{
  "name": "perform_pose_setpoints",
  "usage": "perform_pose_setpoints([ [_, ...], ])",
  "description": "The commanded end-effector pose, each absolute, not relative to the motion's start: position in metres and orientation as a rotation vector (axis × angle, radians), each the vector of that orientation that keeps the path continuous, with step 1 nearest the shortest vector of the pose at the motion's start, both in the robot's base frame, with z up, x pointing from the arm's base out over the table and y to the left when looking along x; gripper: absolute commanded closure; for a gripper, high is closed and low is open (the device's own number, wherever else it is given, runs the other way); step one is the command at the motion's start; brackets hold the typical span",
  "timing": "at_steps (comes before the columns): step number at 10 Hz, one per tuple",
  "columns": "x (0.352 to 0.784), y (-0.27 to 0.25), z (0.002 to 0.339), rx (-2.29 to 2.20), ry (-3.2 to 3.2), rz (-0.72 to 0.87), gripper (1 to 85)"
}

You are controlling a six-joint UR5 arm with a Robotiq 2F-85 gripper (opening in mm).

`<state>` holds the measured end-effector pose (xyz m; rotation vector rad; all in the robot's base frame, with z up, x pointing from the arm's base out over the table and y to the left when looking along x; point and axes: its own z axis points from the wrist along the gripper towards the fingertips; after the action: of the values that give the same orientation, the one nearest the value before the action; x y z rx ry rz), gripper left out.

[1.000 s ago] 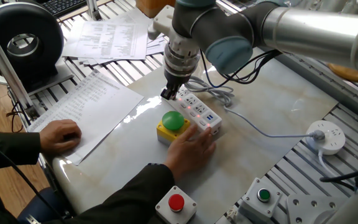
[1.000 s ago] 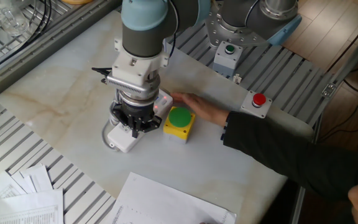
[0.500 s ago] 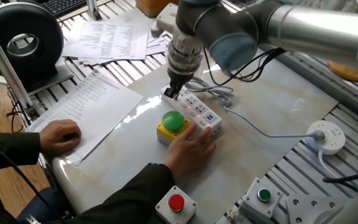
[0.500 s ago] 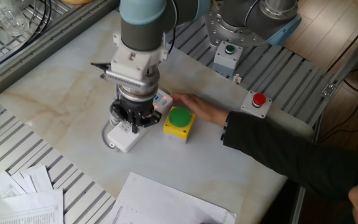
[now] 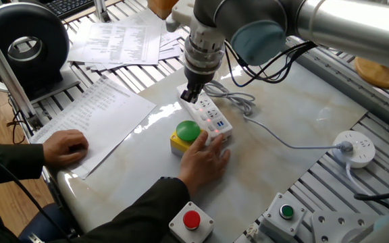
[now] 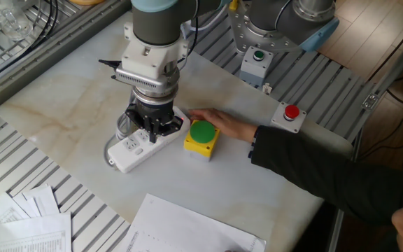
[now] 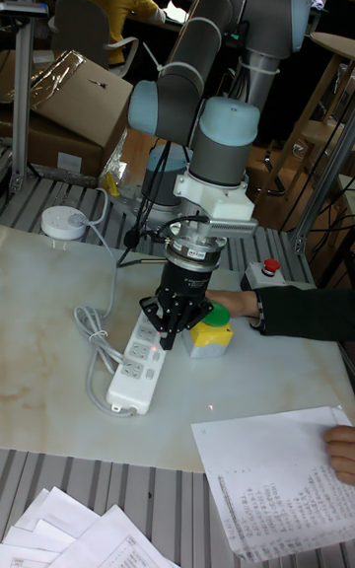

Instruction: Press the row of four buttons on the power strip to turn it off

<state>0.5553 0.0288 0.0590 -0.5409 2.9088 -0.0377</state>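
Note:
The white power strip (image 5: 208, 119) (image 6: 140, 144) (image 7: 137, 362) lies on the marble-look table, its grey cord (image 7: 92, 325) coiled beside it. My gripper (image 5: 190, 97) (image 6: 152, 127) (image 7: 170, 333) points straight down with its dark fingers shut to a point, the tips just above the strip's top near its far end. The row of four buttons can be made out singly. A person's hand (image 5: 206, 158) (image 6: 220, 123) rests on the strip's other end, beside a green dome button on a yellow box (image 5: 186, 135) (image 6: 202, 135).
A round white socket puck (image 5: 355, 148) lies at the right. Grey boxes with a red button (image 5: 192, 221) and a green button (image 5: 287, 212) stand near the front edge. Printed sheets (image 5: 104, 113) lie left, under the person's other hand (image 5: 66, 147).
My gripper has shifted along the strip away from its corded end. The strip has slid and turned a little under it, and the red glow at its switches still shows.

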Motion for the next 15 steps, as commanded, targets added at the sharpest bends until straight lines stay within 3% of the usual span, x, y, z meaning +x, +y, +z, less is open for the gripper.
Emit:
perform_pose_setpoints([
  [1, 0.564, 0.023, 0.050, -0.553, 2.887, -0.043, 84.7],
  [12, 0.566, 0.023, 0.025, -0.532, 2.849, -0.012, 84.7],
  [15, 0.557, 0.019, 0.034, -0.543, 2.859, -0.008, 84.7],
])
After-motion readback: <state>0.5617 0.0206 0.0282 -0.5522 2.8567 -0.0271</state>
